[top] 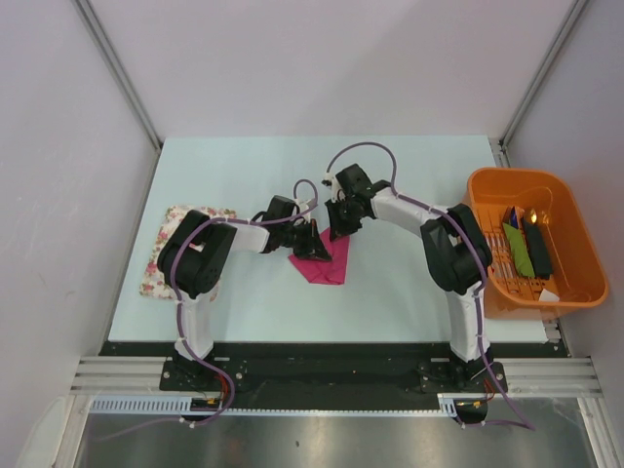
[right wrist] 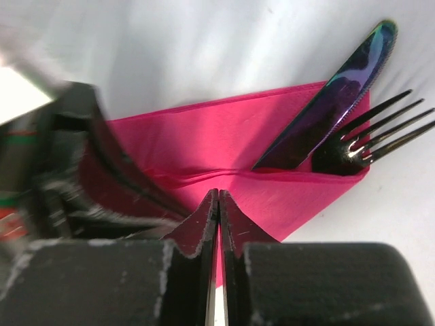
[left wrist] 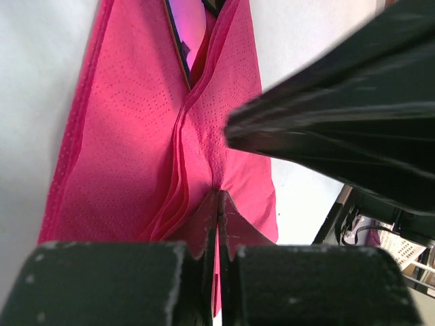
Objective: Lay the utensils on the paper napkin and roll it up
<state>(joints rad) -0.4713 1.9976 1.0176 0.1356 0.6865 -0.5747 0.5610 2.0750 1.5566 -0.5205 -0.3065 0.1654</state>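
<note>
**The left gripper pinches a half-rolled napkin.** The left gripper (left wrist: 217, 207), its fingers pressed together, pinched a folded edge of the paper napkin (left wrist: 129, 142). The right gripper (right wrist: 217, 204), likewise closed, was over the napkin's other side. The two black tools met directly over the napkin, which lay creased on the table (top: 244, 166). Tucked inside its fold were the utensils, a dark iridescent knife (right wrist: 326, 102) and a fork (right wrist: 370, 139), their tips poking out past one corner of the napkin. A floral mat (top: 161, 263) lay well to the napkin's left and an orange tub (top: 517, 177) well to its right. The roll appeared begun but not finished. To do it well, both grippers would need to turn the fold over together and evenly. That would keep the paper snug against the cutlery, so that neither piece slid out of the open end and the thin sheet did not tear.
</note>
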